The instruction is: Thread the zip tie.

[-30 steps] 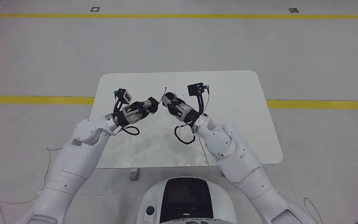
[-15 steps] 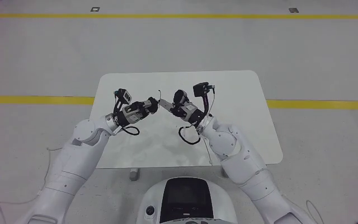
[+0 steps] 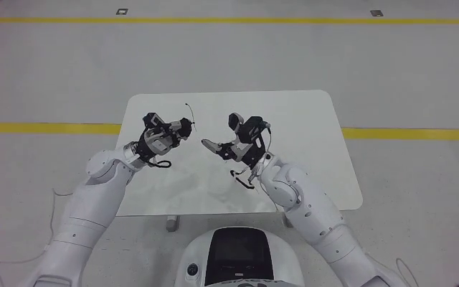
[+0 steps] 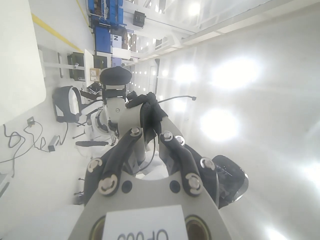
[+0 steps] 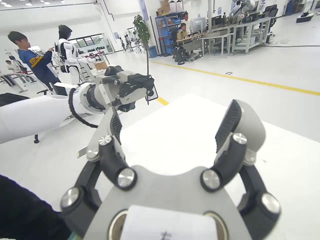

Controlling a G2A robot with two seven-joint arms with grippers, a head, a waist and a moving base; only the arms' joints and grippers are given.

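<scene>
My left gripper [image 3: 183, 128] hovers over the left half of the white table [image 3: 301, 115], shut on a thin black zip tie [image 3: 189, 110]. In the left wrist view the tie's free end [image 4: 176, 98] sticks out past the closed fingertips and ends in a small head. The right wrist view shows the left gripper [image 5: 146, 84] farther off, with the tie [image 5: 148, 71] standing upright from it and a small loop below. My right gripper [image 3: 219, 134] hangs over the table's middle, open and holding nothing [image 5: 172, 122], a short gap away from the left one.
The tabletop [image 5: 190, 126] under both grippers is bare white, with rounded corners. A yellow floor line [image 3: 387, 133] runs behind the table. Desks and shelving [image 5: 225, 31] stand far off in the room.
The two grippers were close together at the tie. The right gripper has opened and drawn back, and the left arm has swung left, carrying the tie with it.
</scene>
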